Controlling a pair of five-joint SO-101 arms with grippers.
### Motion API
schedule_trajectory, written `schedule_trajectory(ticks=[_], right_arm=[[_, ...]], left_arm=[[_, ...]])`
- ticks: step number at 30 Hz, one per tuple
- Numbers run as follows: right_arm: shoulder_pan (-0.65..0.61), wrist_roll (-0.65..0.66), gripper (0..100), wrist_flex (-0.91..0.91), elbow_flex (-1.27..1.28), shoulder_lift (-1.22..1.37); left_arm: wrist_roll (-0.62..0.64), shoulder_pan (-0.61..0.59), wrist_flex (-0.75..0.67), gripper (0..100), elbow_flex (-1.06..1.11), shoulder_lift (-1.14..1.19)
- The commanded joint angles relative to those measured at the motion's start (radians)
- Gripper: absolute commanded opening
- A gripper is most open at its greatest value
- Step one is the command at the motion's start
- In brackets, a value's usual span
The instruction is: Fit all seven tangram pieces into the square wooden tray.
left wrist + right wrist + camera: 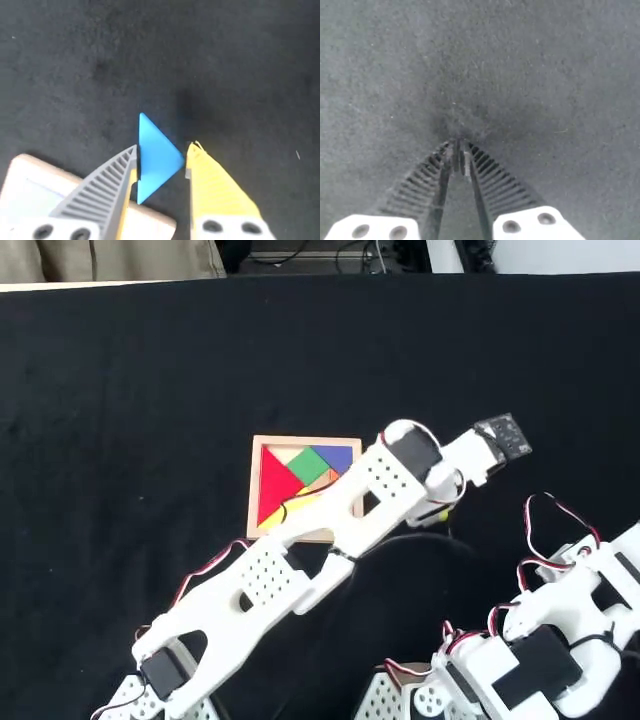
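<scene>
A black cloth covers the desk [120, 390], matte and slightly fuzzy, with small pale specks of lint showing up close in the wrist views. Beyond its far edge, a beige fabric [110, 258] hangs at the left. Dark cables [300, 258] lie looped near the middle, and a pale panel [570, 255] stands toward the right.

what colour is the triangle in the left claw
Blue. The triangle pinched in the left claw shows best in the left wrist view.
</scene>
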Motion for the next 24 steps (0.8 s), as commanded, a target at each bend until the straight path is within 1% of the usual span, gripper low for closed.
schedule_trajectory(ticks=[1, 5, 8, 11, 13, 16, 19, 21, 24], right_arm=[[-0.018, -0.003, 1.2, 0.009, -0.053, -0.001], [-0.017, -0.003, 1.2, 0.009, -0.051, -0.001], [-0.017, -0.003, 1.2, 0.009, -0.051, -0.001], [-0.017, -0.003, 1.2, 0.009, -0.051, -0.001], [-0.017, -0.003, 1.2, 0.009, -0.051, -0.001], [-0.017, -0.003, 1.2, 0.009, -0.051, -0.001], [-0.017, -0.003, 1.2, 0.009, -0.053, -0.001], [-0.018, -0.003, 1.2, 0.009, -0.053, -0.001], [-0.018, -0.003, 1.2, 0.009, -0.053, -0.001]], left_arm=[[-0.104, -0.018, 0.098, 11, -0.203, -0.025], [-0.169, -0.054, 0.1, 11, -0.191, -0.068], [-0.175, -0.074, 0.1, 11, -0.107, -0.16], [-0.175, -0.099, 0.1, 11, 0.033, -0.318], [-0.178, -0.113, 0.1, 11, 0.165, -0.459], [-0.23, -0.125, 0.098, 11, 0.443, -0.703], [-0.339, -0.136, 0.092, 11, 0.743, -0.945], [-0.433, -0.171, 0.084, 11, 0.926, -1.077], [-0.555, -0.262, -0.015, 11, 1.162, -1.194]])
